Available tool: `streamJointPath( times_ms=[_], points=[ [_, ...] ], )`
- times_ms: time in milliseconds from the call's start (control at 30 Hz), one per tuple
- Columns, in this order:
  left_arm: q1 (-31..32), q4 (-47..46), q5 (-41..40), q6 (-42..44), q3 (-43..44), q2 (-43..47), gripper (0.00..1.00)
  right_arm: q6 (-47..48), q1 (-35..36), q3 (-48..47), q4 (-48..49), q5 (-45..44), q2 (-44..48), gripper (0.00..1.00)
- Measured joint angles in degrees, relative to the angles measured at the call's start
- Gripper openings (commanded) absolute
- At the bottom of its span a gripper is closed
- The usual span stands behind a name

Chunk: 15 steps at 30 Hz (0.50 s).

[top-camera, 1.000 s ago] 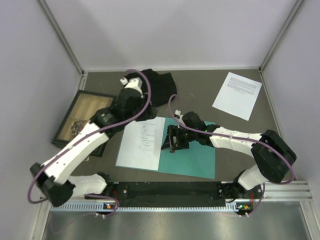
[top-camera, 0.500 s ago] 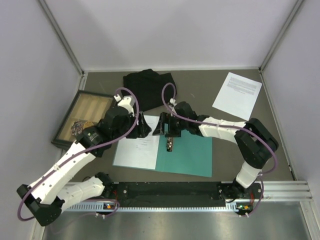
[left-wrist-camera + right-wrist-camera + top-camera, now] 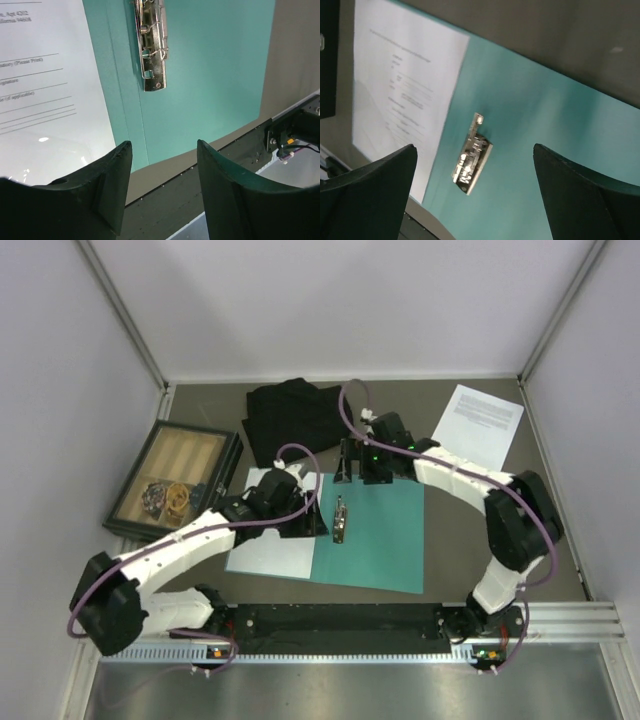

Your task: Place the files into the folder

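Note:
The teal folder (image 3: 385,535) lies open and flat at the table's middle, its metal clip (image 3: 341,520) at the spine. One white file sheet (image 3: 268,545) lies on the folder's left half. The other file sheet (image 3: 476,430) lies at the back right. My left gripper (image 3: 306,514) is open and empty, low over the sheet's right edge beside the clip. My right gripper (image 3: 359,462) is open and empty above the folder's far edge. The left wrist view shows the left gripper (image 3: 164,145), folder (image 3: 210,75), clip (image 3: 152,50) and sheet (image 3: 45,100). The right wrist view shows the right gripper (image 3: 475,147), folder (image 3: 550,125), clip (image 3: 470,162) and sheet (image 3: 400,80).
A black cloth (image 3: 295,412) lies at the back, left of the right gripper. A dark-framed wooden tray (image 3: 138,468) with small items sits at the left. The black base rail (image 3: 340,618) runs along the near edge. Grey walls close in on both sides.
My left gripper swung from the cloth at the back towards me, onto the sheet's right edge. My right gripper moved back from the clip to the folder's far edge.

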State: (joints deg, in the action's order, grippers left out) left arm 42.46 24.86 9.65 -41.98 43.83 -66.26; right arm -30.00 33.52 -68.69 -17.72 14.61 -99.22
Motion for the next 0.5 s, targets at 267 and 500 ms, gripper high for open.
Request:
streamJointPath(
  times_ms=[267,500],
  points=[
    [6.4,-6.8,2.3,-1.2,4.2,-17.2,0.6,2.9,-25.8,3.7,-7.3,-7.4,10.3,0.98],
    [9.6,-15.5,4.5,-0.2,25.9,-35.8,0.58,5.0,-43.2,-3.1,-12.6,-10.5,0.5,0.98]
  ],
)
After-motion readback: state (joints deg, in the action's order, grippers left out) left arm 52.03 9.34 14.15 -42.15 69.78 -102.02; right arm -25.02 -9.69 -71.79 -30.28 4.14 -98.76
